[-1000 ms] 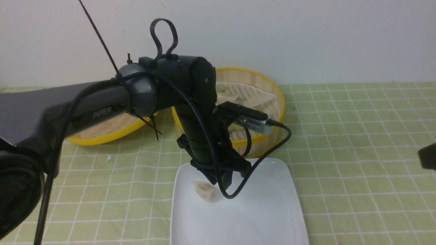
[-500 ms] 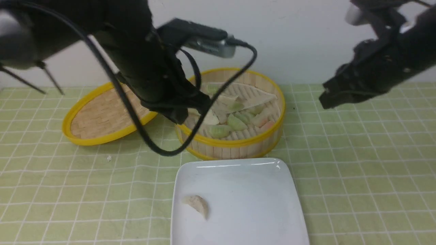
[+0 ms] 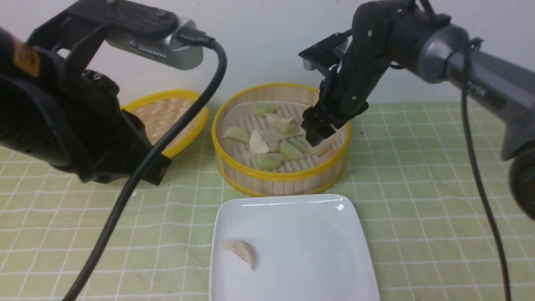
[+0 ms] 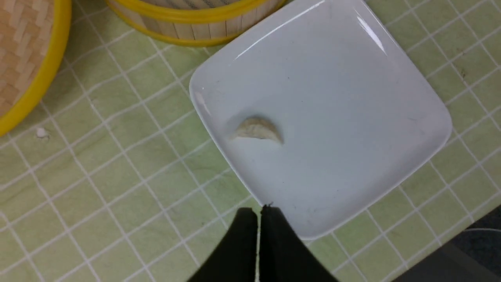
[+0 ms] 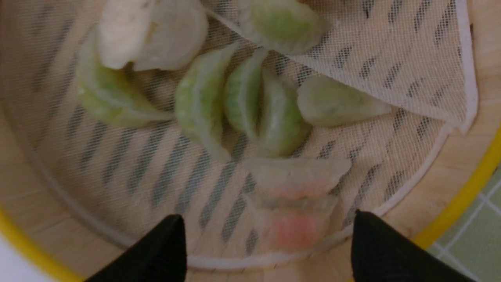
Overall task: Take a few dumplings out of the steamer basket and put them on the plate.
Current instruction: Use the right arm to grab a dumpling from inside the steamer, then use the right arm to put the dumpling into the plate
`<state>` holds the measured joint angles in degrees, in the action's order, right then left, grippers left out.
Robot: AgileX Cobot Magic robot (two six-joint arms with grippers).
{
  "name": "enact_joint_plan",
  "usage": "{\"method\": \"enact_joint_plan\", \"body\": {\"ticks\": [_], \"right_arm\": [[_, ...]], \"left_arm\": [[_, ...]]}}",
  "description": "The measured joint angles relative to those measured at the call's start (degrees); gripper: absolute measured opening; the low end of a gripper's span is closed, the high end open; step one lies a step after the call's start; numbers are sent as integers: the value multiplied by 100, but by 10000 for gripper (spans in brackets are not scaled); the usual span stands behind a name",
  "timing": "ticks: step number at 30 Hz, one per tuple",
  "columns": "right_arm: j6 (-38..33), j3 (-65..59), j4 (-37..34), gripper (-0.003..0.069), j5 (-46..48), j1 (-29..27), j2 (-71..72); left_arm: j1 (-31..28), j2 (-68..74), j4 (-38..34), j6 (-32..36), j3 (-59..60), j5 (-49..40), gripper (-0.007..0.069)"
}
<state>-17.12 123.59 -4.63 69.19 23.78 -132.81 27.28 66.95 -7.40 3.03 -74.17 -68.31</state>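
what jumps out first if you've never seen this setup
The right gripper, jaws open, hangs over a heap of green, white and pink dumplings in the yellow-rimmed steamer basket. Nearer the camera, the white plate holds one lone pale dumpling near its left edge.

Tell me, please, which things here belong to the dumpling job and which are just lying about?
Job: dumplings; steamer basket; plate; whitish dumpling lying on it; right gripper, open over the basket; left gripper, shut.
Lying about: woven lid; green checked cloth; white crumb.
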Motion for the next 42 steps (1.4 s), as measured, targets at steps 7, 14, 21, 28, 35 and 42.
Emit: {"method": "enact_joint_plan", "body": {"ticks": [7, 14, 21, 28, 35, 42], "right_arm": [[361, 649, 292, 582, -22, 0, -831], [509, 731, 49, 435, -22, 18, -1017], [804, 1193, -18, 29, 173, 18, -1002], [1170, 669, -76, 2, 212, 38, 181], [1139, -1498, -770, 2, 212, 297, 1894], [1028, -3391, -1206, 29, 77, 917, 2115]], "left_arm": [[0, -690, 340, -303, 102, -125, -6], [0, -971, 843, -579, 102, -234, -6], [0, -971, 909, -595, 102, -275, -6], [0, -971, 928, -595, 102, -275, -6], [0, -971, 928, -595, 102, -275, -6], [0, -971, 928, -595, 102, -170, -6]]}}
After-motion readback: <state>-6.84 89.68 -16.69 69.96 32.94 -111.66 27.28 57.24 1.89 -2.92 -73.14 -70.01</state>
